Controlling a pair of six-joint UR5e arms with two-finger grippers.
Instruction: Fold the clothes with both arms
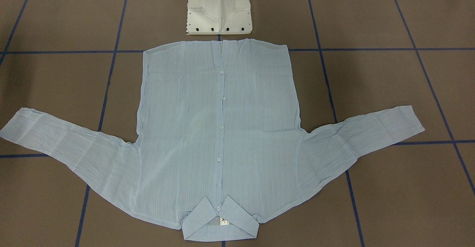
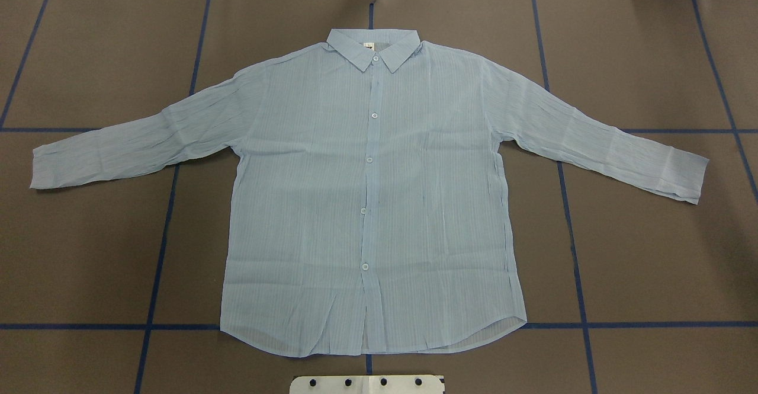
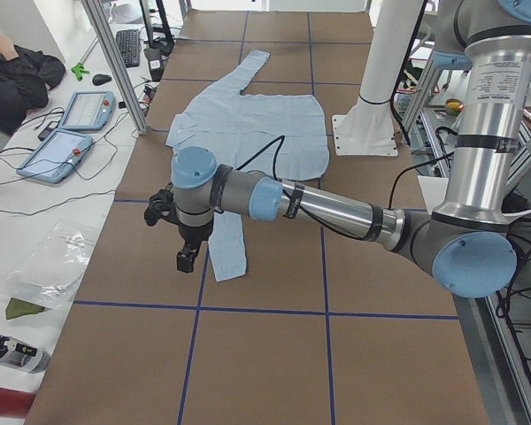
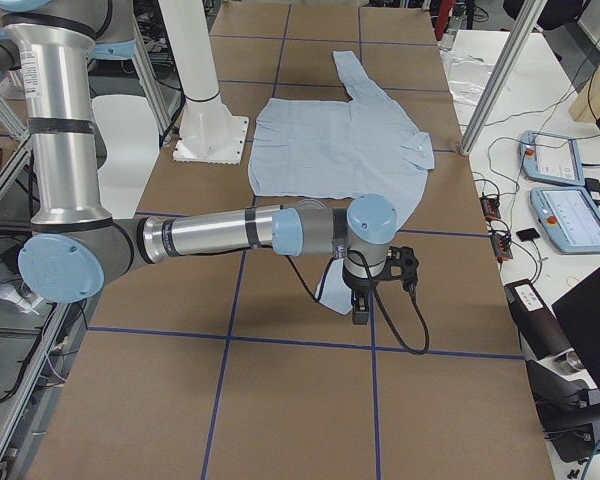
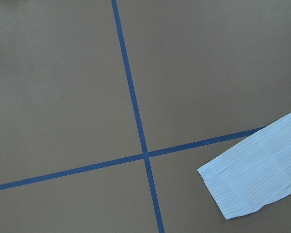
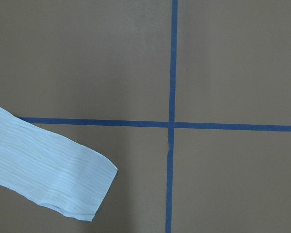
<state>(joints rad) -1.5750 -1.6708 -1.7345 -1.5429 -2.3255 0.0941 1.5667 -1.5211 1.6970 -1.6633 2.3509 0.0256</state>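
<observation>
Table (image 2: 89, 263): shirt (image 2: 367, 204) flat at centre, buttons up, collar (image 2: 374, 50) away from robot, sleeves (image 2: 136, 142) spread wide — no fold made, all folding left. Left arm (image 3: 327, 208) and right arm (image 4: 220, 232) hang near the cuffs (image 5: 252, 179). Left gripper (image 3: 187, 259), right gripper (image 4: 361, 314): cuffs lie free; opening — cannot tell.

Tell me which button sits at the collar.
The top button, between the collar points; the other four run down the shirt front.
</observation>
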